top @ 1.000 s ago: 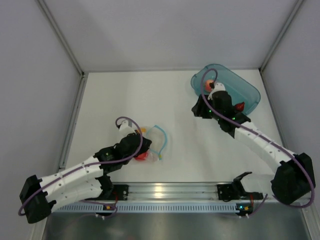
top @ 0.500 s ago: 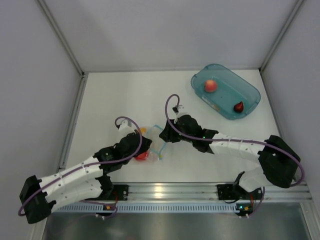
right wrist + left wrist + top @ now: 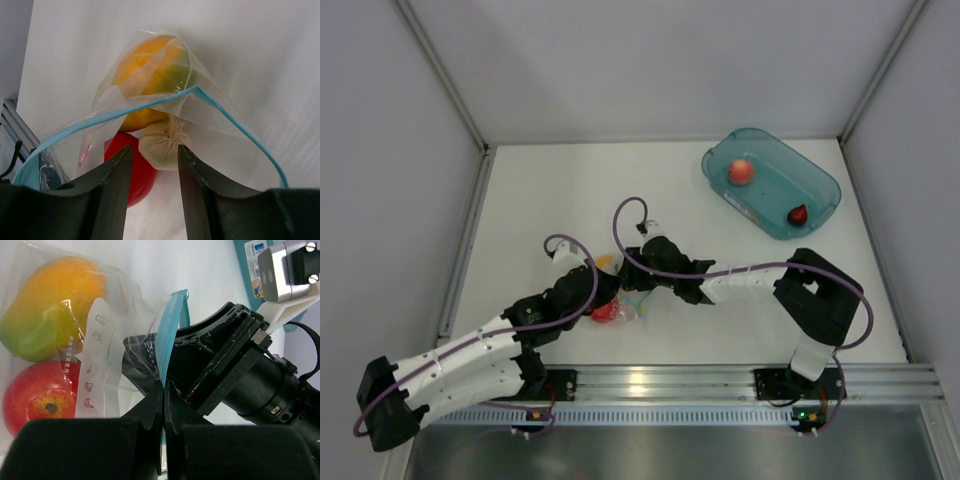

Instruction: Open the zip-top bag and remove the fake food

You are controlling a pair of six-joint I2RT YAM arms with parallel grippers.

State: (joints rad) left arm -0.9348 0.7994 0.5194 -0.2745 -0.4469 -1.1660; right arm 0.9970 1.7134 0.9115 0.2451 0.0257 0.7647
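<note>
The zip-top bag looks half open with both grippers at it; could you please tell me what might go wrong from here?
1. The left gripper pinches only the thin blue zip strip; a tug from inside could pull the bag free.
2. The right gripper is open at the bag mouth, close to the beige piece, with the mango and red tomato crowded behind; closing may catch plastic film as well.

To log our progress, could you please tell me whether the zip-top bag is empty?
No, the left wrist view shows a yellow-orange mango and a red fruit lying inside the clear zip-top bag.
</note>
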